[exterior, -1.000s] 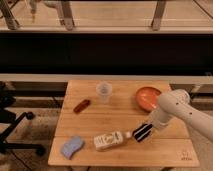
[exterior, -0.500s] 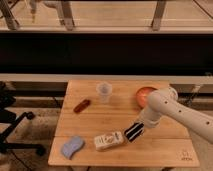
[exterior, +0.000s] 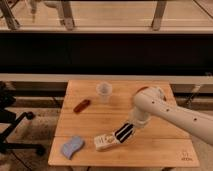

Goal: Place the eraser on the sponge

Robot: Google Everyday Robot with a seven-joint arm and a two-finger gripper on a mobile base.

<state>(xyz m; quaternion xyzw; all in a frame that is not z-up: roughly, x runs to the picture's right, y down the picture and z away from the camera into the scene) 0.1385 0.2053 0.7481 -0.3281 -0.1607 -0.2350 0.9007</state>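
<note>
One relation governs your coming move: the sponge (exterior: 72, 146) lies leftward in the camera view from the gripper (exterior: 129, 127), near the table's (exterior: 150, 155) front left corner, and the white bottle (exterior: 106, 141) lies directly between the two. The gripper sits at the arm's end over the front middle of the table, closed, and the eraser (exterior: 124, 133) at its tip looks clamped in it. The eraser's long axis runs diagonally, upper right to lower left, with its lower end just beside the bottle; you cannot tell if they touch. The sponge slants much the same way. Eraser: black block, white lengthwise stripes. Sponge: light blue, wavy edge, flat, nothing on top. By my judgement, your carry must clear the bottle.
</note>
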